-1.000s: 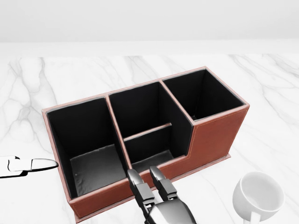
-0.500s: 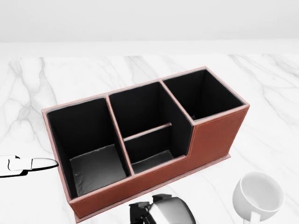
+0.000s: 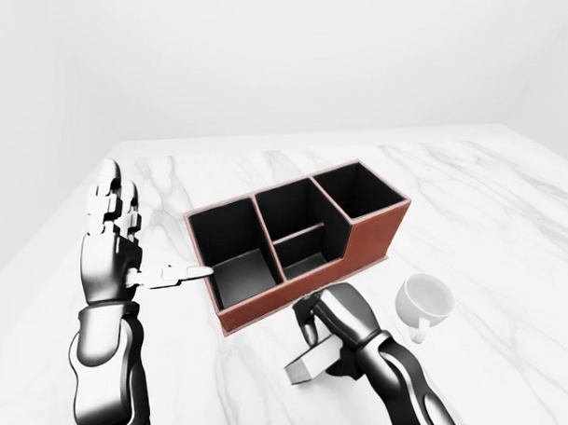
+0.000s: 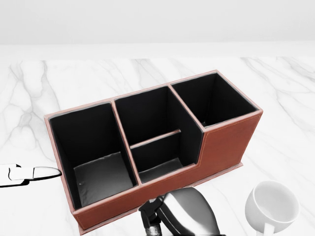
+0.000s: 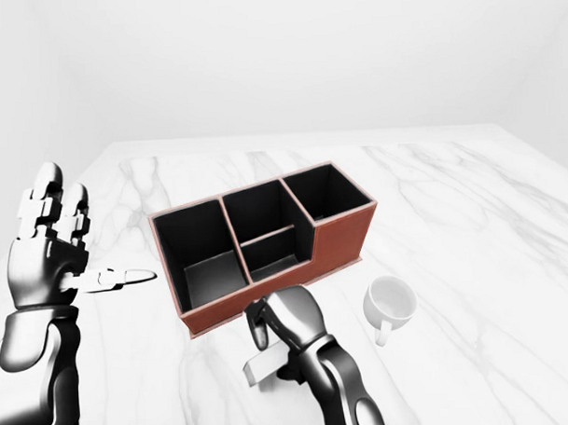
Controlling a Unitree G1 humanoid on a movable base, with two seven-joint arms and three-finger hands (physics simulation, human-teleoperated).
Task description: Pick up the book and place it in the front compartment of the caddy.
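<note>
Since the earlier head view, the right hand [image 3: 336, 324] has rolled over below the caddy [image 3: 297, 237], so its rounded back now shows where two straight fingers pointed up a second ago, while caddy and mug have not shifted. At the left of the left-eye view the left hand [image 3: 113, 246] stands raised and spread wide, gripping nothing, one finger pointing toward the caddy's near left corner. Further right, on the marble table [image 3: 489, 196], the right hand's fingers curl over the pale book [image 3: 309, 364], which sits tilted just below the caddy's lower wall, outside every compartment, and the white mug [image 3: 424, 301] stands just beside that hand.
</note>
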